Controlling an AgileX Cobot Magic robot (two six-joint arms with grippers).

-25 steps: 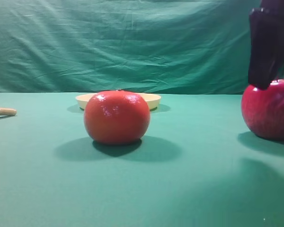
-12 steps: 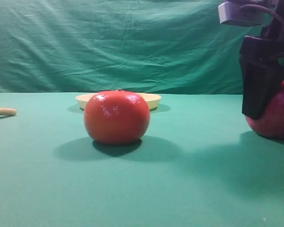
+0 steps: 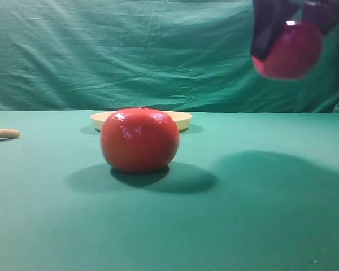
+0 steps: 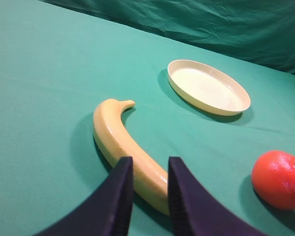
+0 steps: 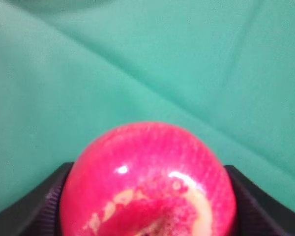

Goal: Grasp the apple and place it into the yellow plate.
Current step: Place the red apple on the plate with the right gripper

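Clearly the right claw [image 3: 291,34] grips the apple [image 3: 288,51] high above the bench [image 3: 260,226], and its glossy skin could slip free over the red fruit [image 3: 139,140] below-left, short of the yellow plate [image 3: 178,119].

From my feed, the tomato-like fruit [image 3: 139,140] sits mid-desk [image 3: 248,226] with the yellow plate [image 3: 178,118] right behind it, a banana [image 4: 125,147] off left, and the apple [image 3: 288,51] up in the air at right.

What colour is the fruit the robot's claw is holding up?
The apple is glossy crimson-pink with pale yellowish patches, clearest in the right wrist view.
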